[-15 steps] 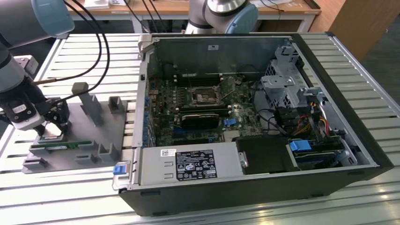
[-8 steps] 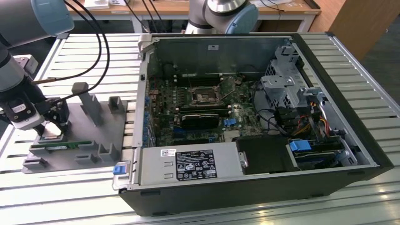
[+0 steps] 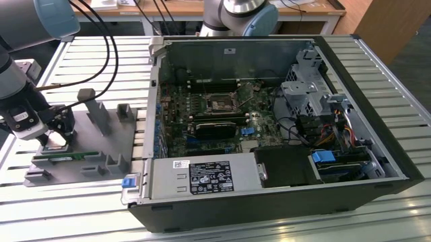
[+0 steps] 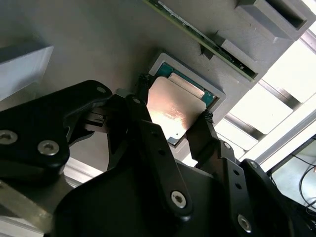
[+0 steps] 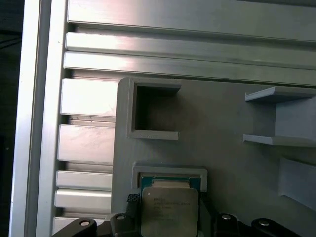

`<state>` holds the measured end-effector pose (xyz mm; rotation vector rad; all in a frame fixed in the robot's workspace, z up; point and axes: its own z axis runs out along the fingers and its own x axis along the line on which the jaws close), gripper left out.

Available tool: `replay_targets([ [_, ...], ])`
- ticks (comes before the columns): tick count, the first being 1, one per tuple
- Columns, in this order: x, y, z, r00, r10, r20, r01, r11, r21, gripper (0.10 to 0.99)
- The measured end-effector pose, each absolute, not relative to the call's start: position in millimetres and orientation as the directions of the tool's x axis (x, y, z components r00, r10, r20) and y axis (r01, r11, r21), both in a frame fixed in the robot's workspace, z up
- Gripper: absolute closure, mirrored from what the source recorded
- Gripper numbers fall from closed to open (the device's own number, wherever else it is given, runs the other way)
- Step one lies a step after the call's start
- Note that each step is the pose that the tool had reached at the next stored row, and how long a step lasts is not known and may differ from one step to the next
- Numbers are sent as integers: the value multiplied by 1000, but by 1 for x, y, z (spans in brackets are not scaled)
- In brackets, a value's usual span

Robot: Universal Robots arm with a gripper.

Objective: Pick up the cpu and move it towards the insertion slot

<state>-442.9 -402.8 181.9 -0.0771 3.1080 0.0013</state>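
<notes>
Cpu (image 4: pixel 175 111): silvery lid up, lying in a shallow square pocket (image 5: pixel 168 171) of the grey holder plate (image 3: pixel 101 146). A strip of green board shows between lid and pocket wall on one side. It looks seated, not lifted.

End effector (image 4: pixel 174 98): down over the pocket and straddling the cpu across two opposite edges. Cannot tell whether it is clamped on the chip or just short of contact.

Surroundings: a green memory stick (image 3: pixel 64 157) lies in its own slot of the plate, just beside the pocket. The plate sits on the slatted bench (image 3: pixel 101 60) at the exterior view's left. The insertion slot (image 3: pixel 221 104) is well apart from it, on the board inside the open computer case (image 3: pixel 269 206), whose side wall stands between plate and slot.

Risks (judgement):
- An uneven or off-centre grip could let the chip tip on the way up and jam against the pocket wall.
- A weak hold on thin edges could let the chip slip and drop, bending its contacts.
- A low carry could clip the case wall.
- The black cables (image 3: pixel 111 55) hanging off the arm could snag on the plate's upright posts (image 3: pixel 88 103).
</notes>
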Motion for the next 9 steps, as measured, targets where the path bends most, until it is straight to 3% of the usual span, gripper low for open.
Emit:
replay_targets([
  [9, -443, -403, 182, -998, -50, -33, -50, 999, 0, 510],
])
